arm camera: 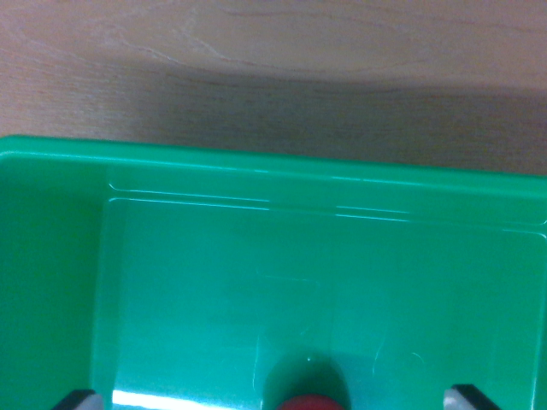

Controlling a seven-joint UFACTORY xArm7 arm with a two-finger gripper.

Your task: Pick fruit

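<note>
A green plastic bin (pixel 214 282) fills most of the wrist view, seen from above and looking into it. Its left wall slopes down along the wrist view's left, and its far rim runs across the frame as a bright green band, slightly lower toward the wrist view's right. Beyond that rim lies a wooden tabletop (pixel 282 60), pale at the top and darkened by a broad shadow just beside the bin.

At the bottom edge, on the wrist view's left, a dark fingertip (pixel 77 400) pokes into the frame, with a strip of white glare on the bin floor next to it. Near the middle of the bottom edge sits a small sliver of a red fruit (pixel 312 402), rounded on top and mostly cut off by the frame; what kind of fruit it is cannot be told. A dark shadow rings it on the bin floor. Further to the wrist view's right, the second fingertip shows at the bottom edge.

The gripper (pixel 273 401) has its two tips spread wide, well apart, with the red fruit between them and touching neither.
</note>
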